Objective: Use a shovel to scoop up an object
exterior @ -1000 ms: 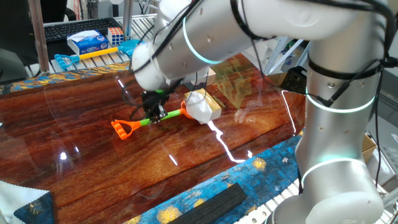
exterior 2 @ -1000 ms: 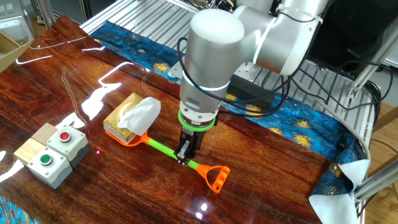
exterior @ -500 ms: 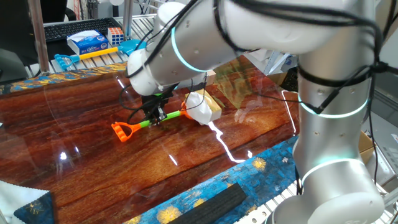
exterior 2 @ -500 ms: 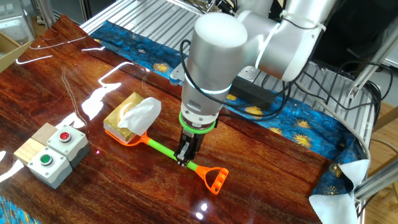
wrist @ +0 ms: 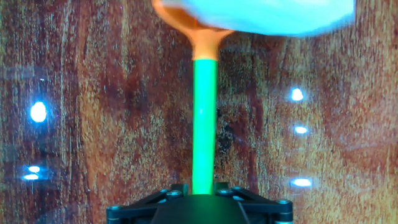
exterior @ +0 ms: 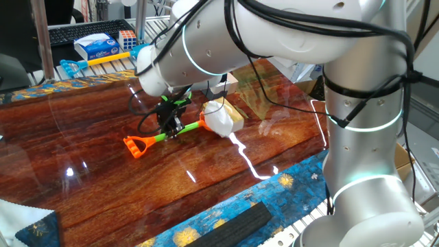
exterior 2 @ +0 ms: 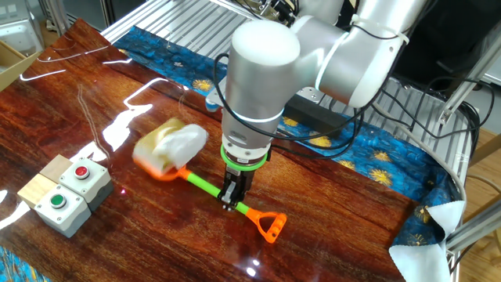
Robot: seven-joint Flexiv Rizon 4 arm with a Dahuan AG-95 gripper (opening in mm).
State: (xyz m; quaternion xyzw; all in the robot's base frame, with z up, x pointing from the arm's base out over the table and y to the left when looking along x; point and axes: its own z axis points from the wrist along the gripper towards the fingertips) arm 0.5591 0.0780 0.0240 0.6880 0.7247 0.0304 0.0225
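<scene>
**Green handle gripped, lump on the blade**

Green shaft of the shovel (exterior 2: 205, 186) sits clamped in my gripper (exterior 2: 229, 198), the wrist pointing almost straight down. I see the white-and-tan object (exterior 2: 170, 146) resting on the orange blade, blurred, above the wooden table (exterior 2: 102, 94).

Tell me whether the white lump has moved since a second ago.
Yes. The lump on the shovel is blurred and sits higher, farther from the button box.
</scene>
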